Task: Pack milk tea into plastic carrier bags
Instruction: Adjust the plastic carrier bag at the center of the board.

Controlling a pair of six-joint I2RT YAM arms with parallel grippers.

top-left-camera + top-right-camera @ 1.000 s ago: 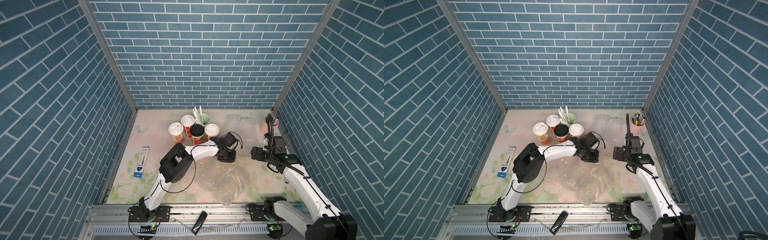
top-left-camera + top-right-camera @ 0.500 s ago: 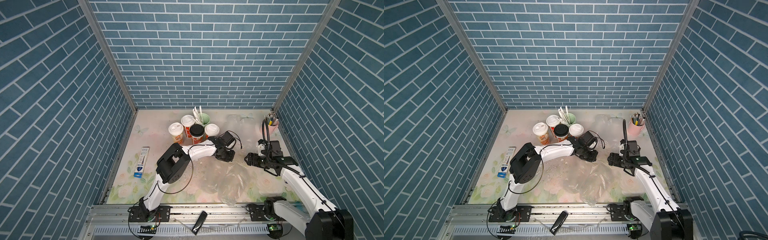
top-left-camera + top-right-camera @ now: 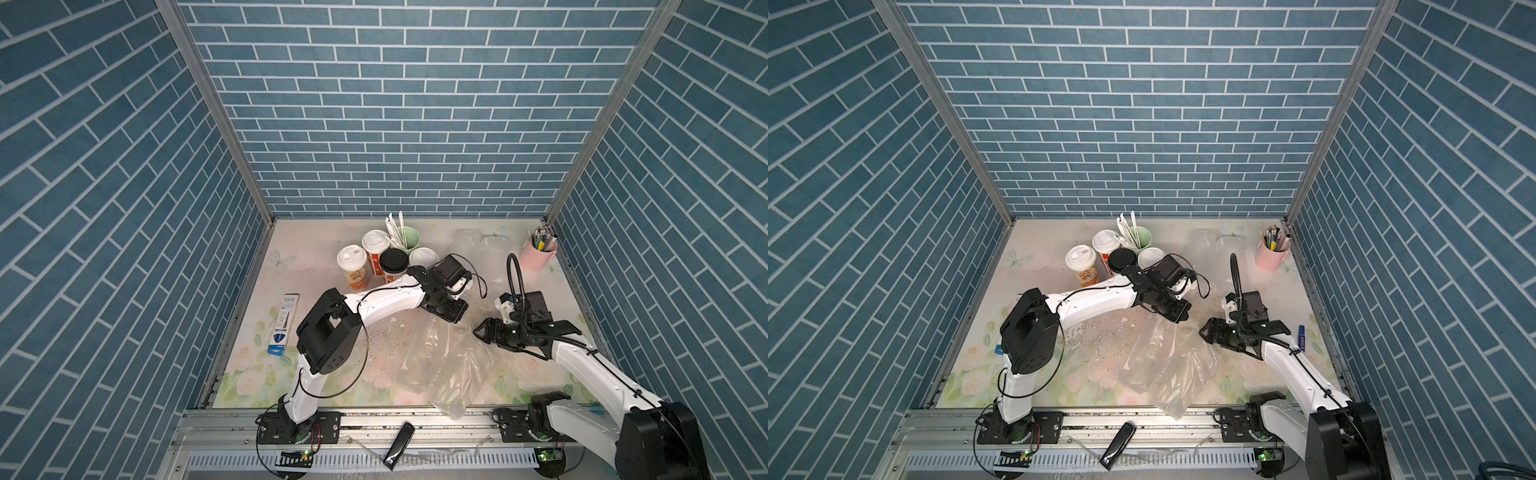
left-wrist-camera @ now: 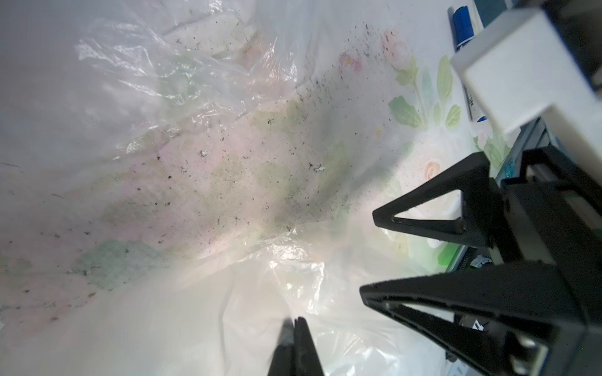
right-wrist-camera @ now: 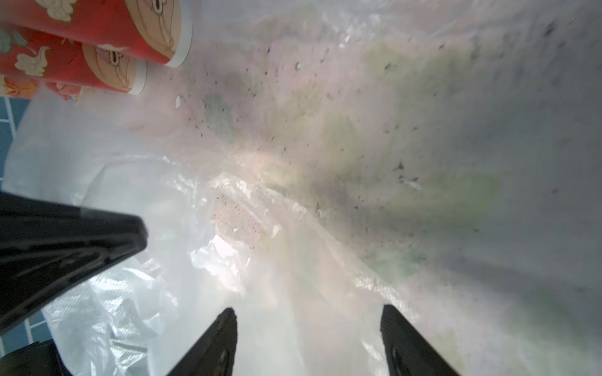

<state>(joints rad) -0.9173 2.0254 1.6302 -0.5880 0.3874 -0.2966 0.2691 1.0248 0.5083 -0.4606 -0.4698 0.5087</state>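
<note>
While the left fingers (image 4: pixel 304 345) are pinched shut on the film of a clear carrier bag (image 3: pixel 446 365) lying crumpled on the table (image 3: pixel 307 253), the right fingers (image 5: pixel 404 345) stand apart at its rim, gripping nothing. Four milk tea cups (image 3: pixel 393 261) stand upright together toward the table's far edge, outside the bag.

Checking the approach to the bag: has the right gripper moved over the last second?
Yes. The right gripper has moved away from the pink pen cup, toward the front rail and the carrier bag.
</note>
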